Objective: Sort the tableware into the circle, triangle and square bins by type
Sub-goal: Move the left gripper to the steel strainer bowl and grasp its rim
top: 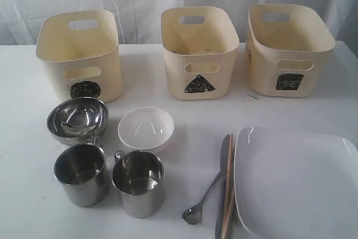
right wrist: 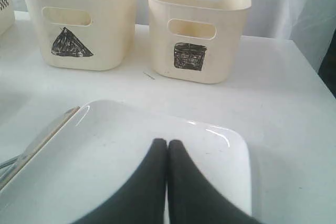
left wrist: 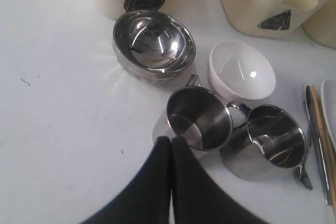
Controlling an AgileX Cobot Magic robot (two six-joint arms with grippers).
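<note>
Three cream bins stand at the back: circle bin (top: 80, 51), triangle bin (top: 199, 48), square bin (top: 288, 48). In front of them sit a steel bowl (top: 77, 117), a small white bowl (top: 145, 129) and two steel mugs (top: 80, 172) (top: 138, 182). A spoon (top: 200, 201), a knife (top: 222, 188) and chopsticks (top: 229, 191) lie beside the large white square plate (top: 296, 180). The fork is mostly hidden. My left gripper (left wrist: 171, 140) is shut and empty, its tips well above the table. Short of the plate (right wrist: 105, 156), my right gripper (right wrist: 167, 142) is shut and empty. Neither gripper shows in the exterior view.
A white curtain hangs behind the table (top: 22, 211). A small thin sliver (top: 253, 97) lies on the cloth before the square bin. The table's right edge (right wrist: 320, 77) runs close beside that bin.
</note>
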